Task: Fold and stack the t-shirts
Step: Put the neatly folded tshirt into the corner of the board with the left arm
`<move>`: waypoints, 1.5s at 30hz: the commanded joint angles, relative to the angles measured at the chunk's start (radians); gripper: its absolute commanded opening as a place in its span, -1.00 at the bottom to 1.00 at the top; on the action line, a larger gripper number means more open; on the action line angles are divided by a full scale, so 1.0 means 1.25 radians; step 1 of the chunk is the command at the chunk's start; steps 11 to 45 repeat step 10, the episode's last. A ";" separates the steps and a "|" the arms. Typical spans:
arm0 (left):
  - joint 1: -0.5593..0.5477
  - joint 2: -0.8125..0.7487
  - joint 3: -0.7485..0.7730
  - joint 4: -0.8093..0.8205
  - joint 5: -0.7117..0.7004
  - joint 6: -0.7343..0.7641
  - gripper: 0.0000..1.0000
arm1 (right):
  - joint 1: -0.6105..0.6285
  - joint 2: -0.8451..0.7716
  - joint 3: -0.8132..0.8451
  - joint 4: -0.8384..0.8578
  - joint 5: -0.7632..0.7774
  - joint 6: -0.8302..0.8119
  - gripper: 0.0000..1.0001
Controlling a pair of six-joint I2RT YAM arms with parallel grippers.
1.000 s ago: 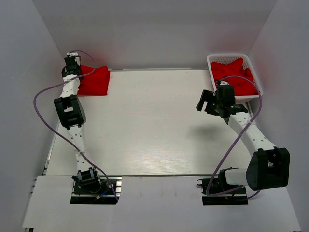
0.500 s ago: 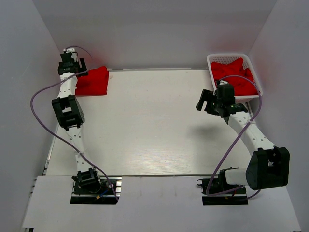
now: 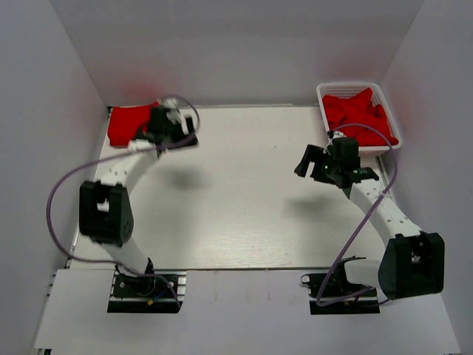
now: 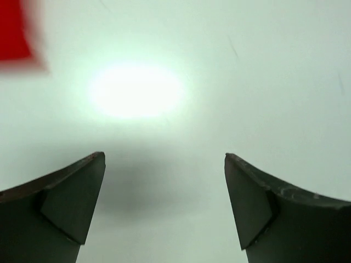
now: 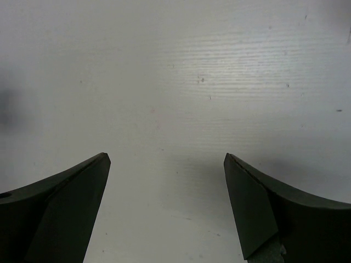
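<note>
A folded red t-shirt [image 3: 124, 124] lies in the far left corner of the table; a blurred edge of the t-shirt [image 4: 13, 33] shows at the top left of the left wrist view. More red t-shirts [image 3: 358, 115] lie crumpled in the white basket [image 3: 351, 86] at the far right. My left gripper [image 3: 186, 137] [image 4: 164, 159] hangs open and empty over bare table, just right of the folded shirt. My right gripper [image 3: 304, 166] [image 5: 167, 156] is open and empty too, over the table left of and in front of the basket.
The white table [image 3: 236, 192] is closed in by white walls at the back and both sides. Purple cables loop beside each arm. Both arm bases sit on the near edge.
The left gripper opened and let go of the folded shirt, then swung right off it over the table. The right arm drifted slightly left and stayed open.
</note>
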 commanded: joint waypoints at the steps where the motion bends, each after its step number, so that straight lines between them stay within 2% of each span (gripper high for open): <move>1: -0.113 -0.192 -0.257 0.053 0.001 -0.106 1.00 | 0.000 -0.061 -0.043 0.023 -0.059 0.009 0.81; 2: -0.141 -0.264 -0.298 0.040 -0.008 -0.129 1.00 | 0.000 -0.071 -0.068 0.023 -0.058 0.006 0.81; 4: -0.209 -0.320 -0.381 0.017 -0.023 -0.150 1.00 | -0.001 -0.130 -0.113 0.029 -0.057 0.007 0.81; 10: -0.280 -0.447 -0.352 -0.096 -0.145 -0.166 1.00 | 0.000 -0.281 -0.252 0.043 -0.051 0.008 0.81; 45: -0.280 -0.447 -0.352 -0.096 -0.145 -0.166 1.00 | 0.000 -0.281 -0.252 0.043 -0.051 0.008 0.81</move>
